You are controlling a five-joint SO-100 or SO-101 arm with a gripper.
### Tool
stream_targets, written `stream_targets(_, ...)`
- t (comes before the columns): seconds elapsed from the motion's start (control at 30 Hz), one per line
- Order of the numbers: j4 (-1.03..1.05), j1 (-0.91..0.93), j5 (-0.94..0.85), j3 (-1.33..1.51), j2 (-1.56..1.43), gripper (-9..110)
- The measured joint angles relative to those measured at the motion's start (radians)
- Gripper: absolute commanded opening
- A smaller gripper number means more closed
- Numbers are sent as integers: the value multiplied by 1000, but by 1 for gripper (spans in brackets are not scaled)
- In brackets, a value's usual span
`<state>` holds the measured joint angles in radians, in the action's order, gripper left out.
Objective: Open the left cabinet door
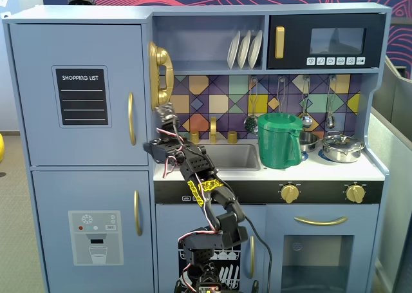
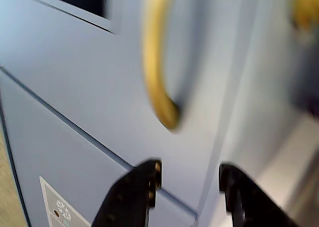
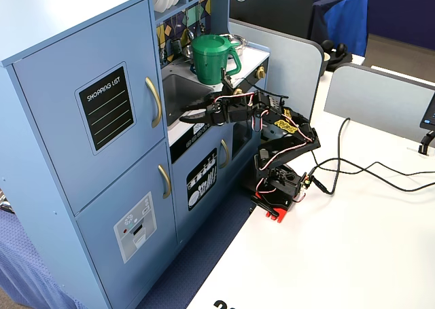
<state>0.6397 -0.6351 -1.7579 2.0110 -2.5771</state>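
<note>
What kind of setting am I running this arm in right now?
Probably an office, not a real kitchen: the kitchen is a toy playset whose left cabinet door carries a shopping-list panel. It stands beside a white desk, with a Dell monitor behind.

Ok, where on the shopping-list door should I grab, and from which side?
Grip the gold handle on the shopping-list door, around its middle, where the bow stands clear of the panel. It runs vertically near the door's sink-side edge, so come straight at the door face with one finger on each side of the bar. The tool is open and sits just below the handle's lower end, so it likely needs to rise first.
</note>
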Motion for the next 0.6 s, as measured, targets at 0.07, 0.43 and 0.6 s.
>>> stream_targets(0.07,-83,-29,-46,0,17,7)
stream_targets(0.43,-367,-89,-103,61,46,7)
stream_targets(0.6,-411,-86,-86,97,46,10)
